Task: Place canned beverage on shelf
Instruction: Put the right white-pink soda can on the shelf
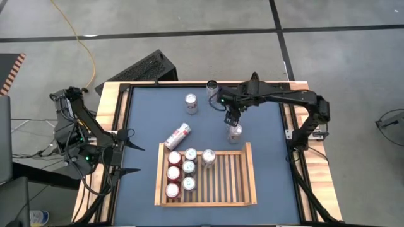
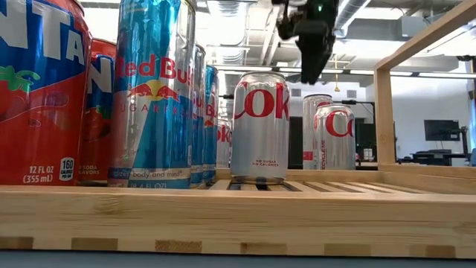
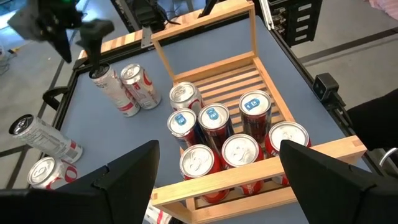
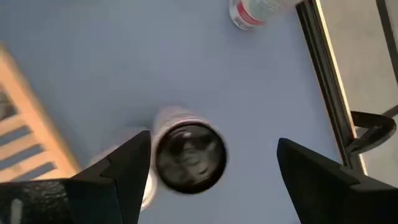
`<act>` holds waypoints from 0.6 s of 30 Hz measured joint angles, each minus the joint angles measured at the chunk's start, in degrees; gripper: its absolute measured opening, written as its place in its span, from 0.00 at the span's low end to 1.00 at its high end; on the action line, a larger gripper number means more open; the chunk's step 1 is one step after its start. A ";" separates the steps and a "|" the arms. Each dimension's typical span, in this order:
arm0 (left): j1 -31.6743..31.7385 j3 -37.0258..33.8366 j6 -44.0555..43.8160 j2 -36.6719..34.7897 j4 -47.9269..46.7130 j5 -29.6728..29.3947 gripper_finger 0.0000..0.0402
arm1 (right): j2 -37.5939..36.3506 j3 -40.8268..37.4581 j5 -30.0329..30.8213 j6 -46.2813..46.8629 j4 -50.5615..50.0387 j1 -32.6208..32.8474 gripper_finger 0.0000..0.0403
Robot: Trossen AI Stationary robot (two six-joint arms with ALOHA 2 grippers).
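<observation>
The blue table (image 1: 142,126) has a light wood border and a flat, matte top; most of its far half lies bare, with open room along the left side and on the near right beside the shelf. The shelf (image 1: 246,183), a light-wood rack with a slatted floor, low front and back rails and tall open frames at its ends, sits at the near middle. Its left part holds seven upright cans in rough rows: three red ones (image 1: 173,174) along the left end, slim blue ones (image 1: 189,168) next to them, and a silver one (image 1: 207,157) at the far rim. The right half of the slats is free.

The right arm reaches in from the right edge, and the right gripper (image 1: 232,118) hangs over a silver can (image 1: 235,132) that stands just beyond the shelf's far rim, outside it. Its fingers are spread wide on either side of the can's top and hold nothing; the right wrist view shows the lid right up by the left finger, with a wide gap only on the right.

The left gripper (image 1: 126,151) waits at the table's left edge, fingers wide apart and empty.

Another can (image 1: 178,135) lies on its side near the shelf's far-left corner. Two more stand farther back: one (image 1: 190,103) mid-table, one (image 1: 212,85) at the far edge.
</observation>
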 joint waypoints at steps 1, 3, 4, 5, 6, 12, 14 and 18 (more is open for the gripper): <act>0.00 0.00 -0.07 0.00 0.00 0.01 0.80 | 0.47 -0.53 0.01 -1.03 0.37 -0.33 0.78; -0.01 0.00 -0.38 0.00 -0.01 0.01 0.80 | 1.36 -1.08 -0.01 -4.42 -0.95 -1.13 0.78; 0.00 0.00 -0.49 0.00 -0.01 -0.01 0.80 | 2.32 -1.09 -0.17 -5.95 -1.11 -1.27 0.78; -0.01 0.00 -0.53 0.00 -0.01 -0.01 0.80 | 3.15 -1.01 -0.63 -6.93 -0.87 -1.27 0.78; -0.01 0.00 -0.70 0.00 -0.01 -0.01 0.80 | 3.44 -0.89 -0.79 -7.72 -0.77 -1.34 0.78; -0.01 0.00 -0.96 -0.02 -0.17 -0.03 0.80 | 3.11 -1.00 -3.24 -8.39 0.07 -2.28 0.78; 0.01 0.00 -0.96 -0.02 -0.24 -0.06 0.80 | 2.65 -1.05 -4.33 -8.45 0.19 -2.24 0.78; 0.01 0.00 -0.86 -0.02 -0.46 -0.05 0.80 | 1.43 -1.07 -4.50 -9.51 -0.17 -1.49 0.78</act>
